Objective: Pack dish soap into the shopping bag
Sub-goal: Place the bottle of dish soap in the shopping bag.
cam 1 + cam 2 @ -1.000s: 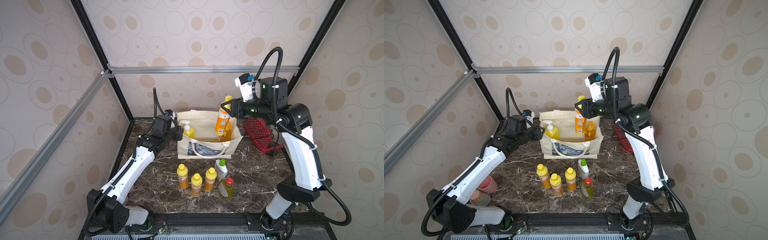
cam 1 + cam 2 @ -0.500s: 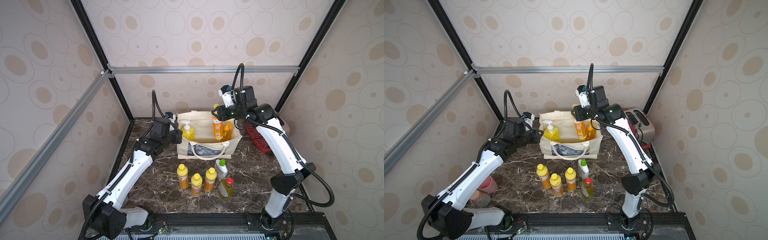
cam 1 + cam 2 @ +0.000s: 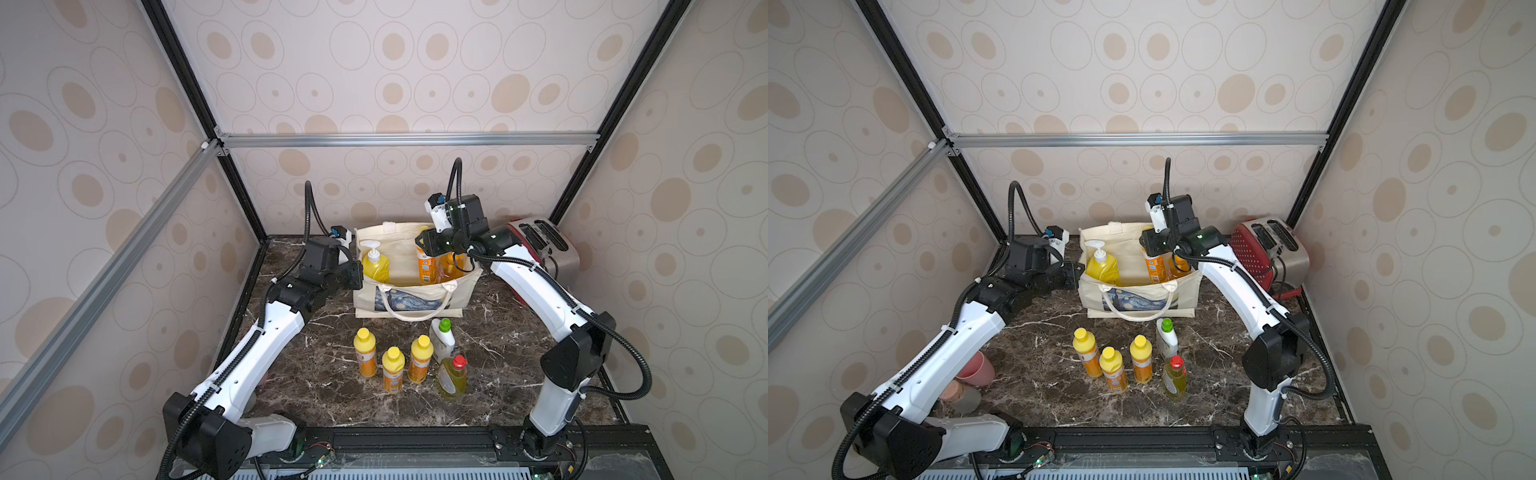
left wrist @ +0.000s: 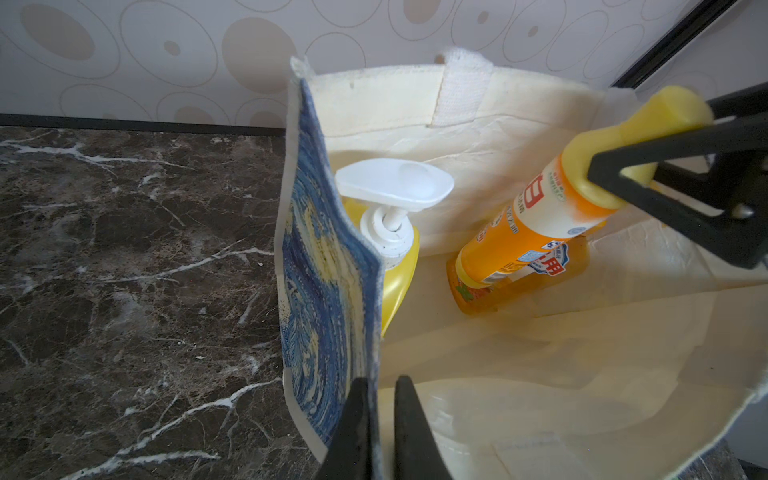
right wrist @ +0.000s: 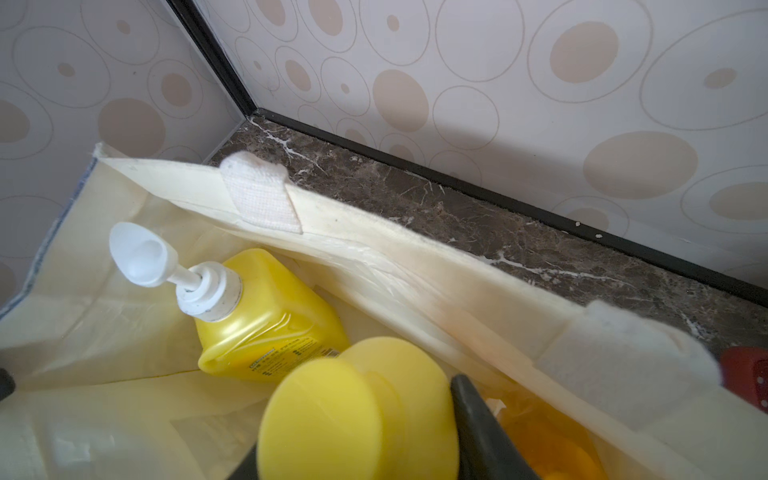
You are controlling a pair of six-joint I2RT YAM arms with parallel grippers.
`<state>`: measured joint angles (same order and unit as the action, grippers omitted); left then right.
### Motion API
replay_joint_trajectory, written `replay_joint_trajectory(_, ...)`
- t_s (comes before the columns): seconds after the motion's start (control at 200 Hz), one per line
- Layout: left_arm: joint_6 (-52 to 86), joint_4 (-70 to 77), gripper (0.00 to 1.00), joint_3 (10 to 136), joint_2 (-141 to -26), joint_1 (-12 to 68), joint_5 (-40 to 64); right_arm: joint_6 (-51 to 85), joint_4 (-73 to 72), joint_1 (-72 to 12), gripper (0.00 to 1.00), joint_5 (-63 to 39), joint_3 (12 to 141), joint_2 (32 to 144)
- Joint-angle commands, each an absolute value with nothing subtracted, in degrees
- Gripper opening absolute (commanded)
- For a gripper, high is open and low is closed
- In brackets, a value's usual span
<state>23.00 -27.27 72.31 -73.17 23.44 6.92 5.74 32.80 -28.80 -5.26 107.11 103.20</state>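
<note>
The shopping bag (image 3: 415, 299) (image 3: 1142, 299) stands open at the back of the table. My left gripper (image 4: 382, 415) (image 3: 358, 274) is shut on the bag's left side wall (image 4: 328, 291). Inside stand a yellow white-pump bottle (image 3: 376, 266) (image 5: 266, 324) and a clear amber bottle (image 3: 451, 262) (image 4: 478, 297). My right gripper (image 3: 424, 243) (image 5: 365, 449) is shut on the neck of a small orange yellow-capped bottle (image 3: 426, 266) (image 4: 532, 232), lowered inside the bag. In front of the bag stand three small orange bottles (image 3: 392, 370), a white green-capped one (image 3: 442, 338) and a yellow-green red-capped one (image 3: 452, 376).
A red toaster (image 3: 540, 249) (image 3: 1266, 253) sits right of the bag, close to my right arm. Pink and tan cups (image 3: 976, 370) lie under my left arm. Walls and black frame posts enclose the marble table (image 3: 498, 365).
My right arm has come down and left, lowering the orange bottle into the bag. My left gripper is still shut on the bag's side wall.
</note>
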Motion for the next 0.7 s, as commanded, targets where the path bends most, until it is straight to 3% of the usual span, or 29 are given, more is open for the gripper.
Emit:
replay_joint_trajectory(0.0,21.4,-29.8,0.11,73.3,-71.8,23.7,6.0,5.2,23.2,-27.9,0.09,-2.0,105.3,100.9)
replay_joint_trajectory(0.275,21.4,-30.0,0.10,73.1,-72.0,23.6,5.8,9.4,16.8,-27.3,0.08,-4.4,100.4,102.1)
replay_joint_trajectory(0.696,21.4,-30.8,0.10,73.8,-72.4,23.6,5.9,10.7,12.9,-27.2,0.09,1.9,91.3,100.2)
